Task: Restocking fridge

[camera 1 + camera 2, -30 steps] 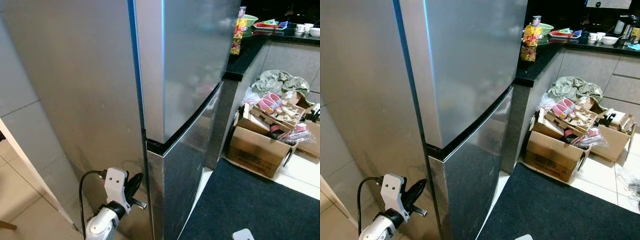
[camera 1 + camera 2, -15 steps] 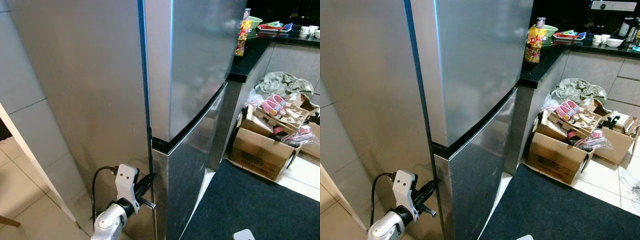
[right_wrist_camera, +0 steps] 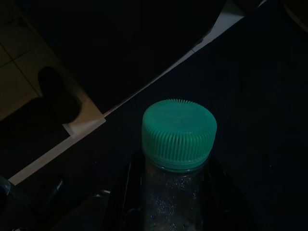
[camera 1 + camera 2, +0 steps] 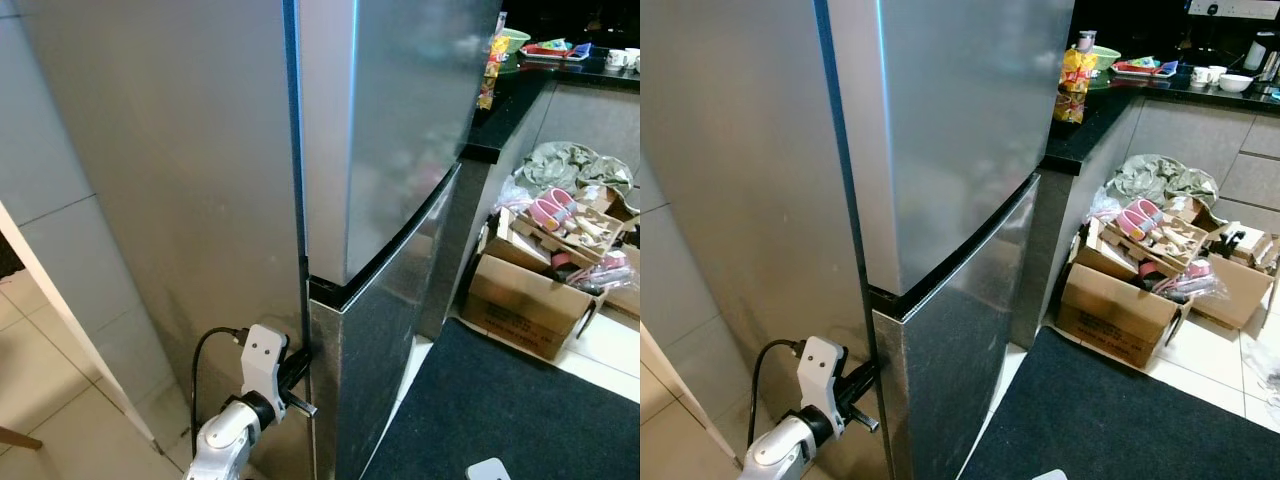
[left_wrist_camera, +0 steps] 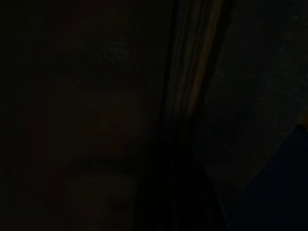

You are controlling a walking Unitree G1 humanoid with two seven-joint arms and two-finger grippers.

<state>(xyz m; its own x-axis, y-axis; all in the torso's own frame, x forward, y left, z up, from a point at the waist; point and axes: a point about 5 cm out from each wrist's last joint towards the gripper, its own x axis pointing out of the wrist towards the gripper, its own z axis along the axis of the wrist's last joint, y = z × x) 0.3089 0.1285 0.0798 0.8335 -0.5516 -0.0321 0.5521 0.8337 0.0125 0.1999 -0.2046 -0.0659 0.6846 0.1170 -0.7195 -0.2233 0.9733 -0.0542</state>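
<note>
While held low in right gripper [image 3: 168, 202], jaws clenched on neck of bottle [image 3: 177, 159] with green cap [image 3: 179, 134]. Probably rigid, slippery, light; grip below cap. Left gripper [image 4: 298, 368] at edge of fridge door [image 4: 385, 340], low; cannot tell jaw state.

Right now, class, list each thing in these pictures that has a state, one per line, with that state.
Upper fridge door: shut.
Lower fridge door: shut.
Left gripper: fingers at the lower door's edge.
Bottle: capped, held upright between the right gripper's fingers.
Cap: screwed on.
Cardboard box: open, full.
</note>
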